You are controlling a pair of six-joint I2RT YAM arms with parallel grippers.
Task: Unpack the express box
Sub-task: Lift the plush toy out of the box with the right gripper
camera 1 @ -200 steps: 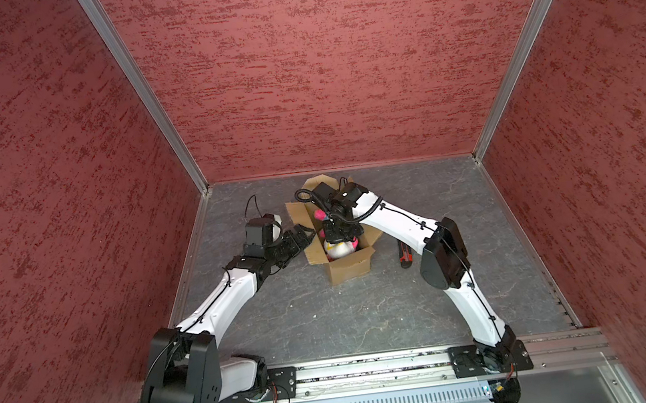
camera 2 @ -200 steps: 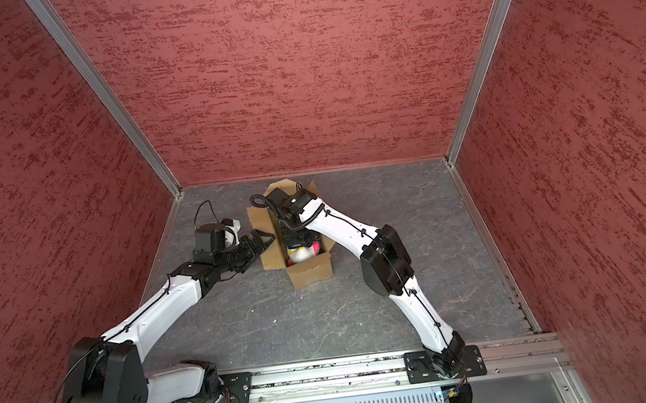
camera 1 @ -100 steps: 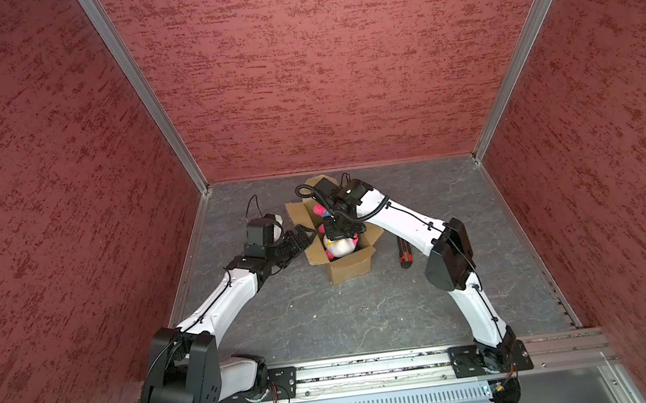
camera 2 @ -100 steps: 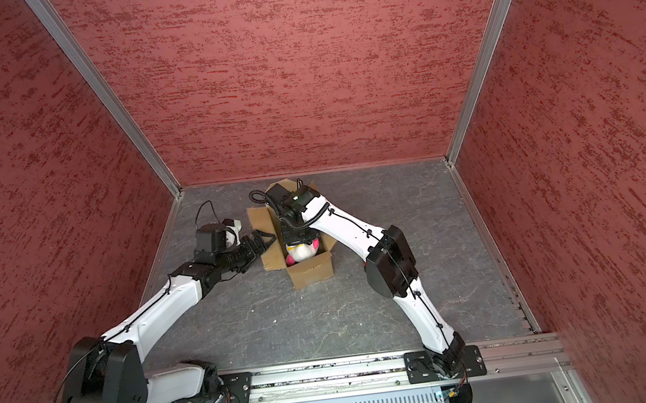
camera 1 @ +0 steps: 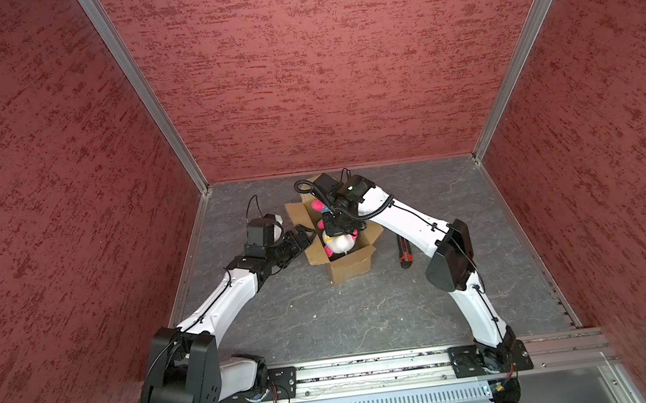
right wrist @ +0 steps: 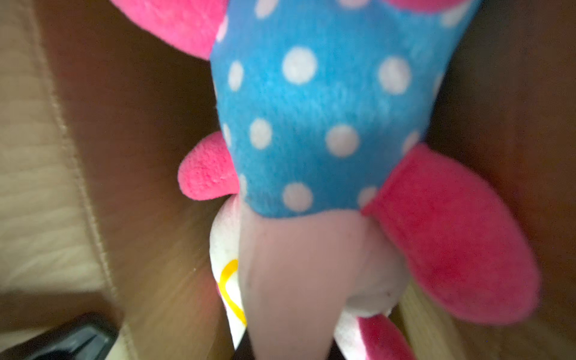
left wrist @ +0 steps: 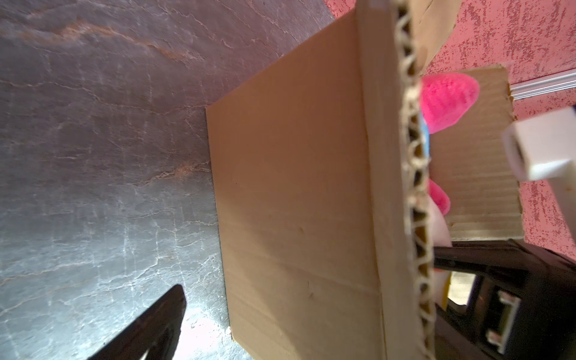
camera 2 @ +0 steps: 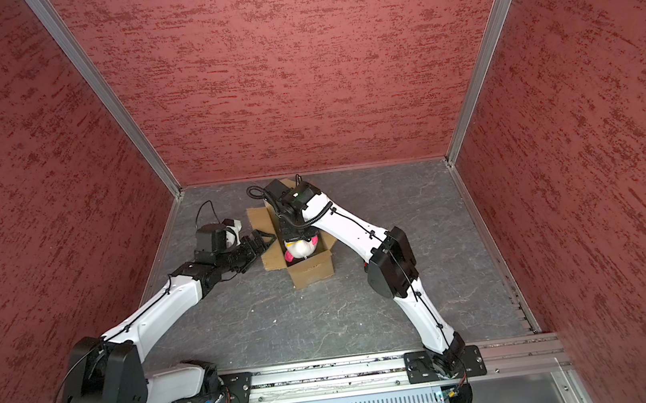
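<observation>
The box (camera 1: 352,268) stands on the table (camera 1: 328,327) at about twelve o'clock, far from the arms' rail, with its flaps folded out and its mouth open upward. It holds one thing, a toy (camera 1: 338,243). The toy's white head lies toward the six o'clock end and its pink feet toward twelve. The blue, white-dotted body between them fills the right wrist view (right wrist: 311,109). Nothing else shows inside, though the box's floor is mostly hidden.

The right pincer (camera 1: 337,232) is down in the mouth over the toy, clenched. It seems to pinch a thin pale-pink part of the toy rather than the body. The left pincer (camera 1: 304,236) is at the box's nine o'clock, released and wide. In the left wrist view one finger (left wrist: 149,327) lies outside the wall and the corrugated edge runs between the jaws. So it straddles the wall without clamping it. A knife (camera 1: 404,253) lies on the table at the box's three o'clock, just apart.

In my judgement, so thin a pinch on soft plush may slip on the lift and drop the toy back in. The toy sits close between the walls, so a limb may catch a wall or flap. That could drag the box up or tip it, since the left pincer grips nothing. A shoved box could slide onto the knife.
</observation>
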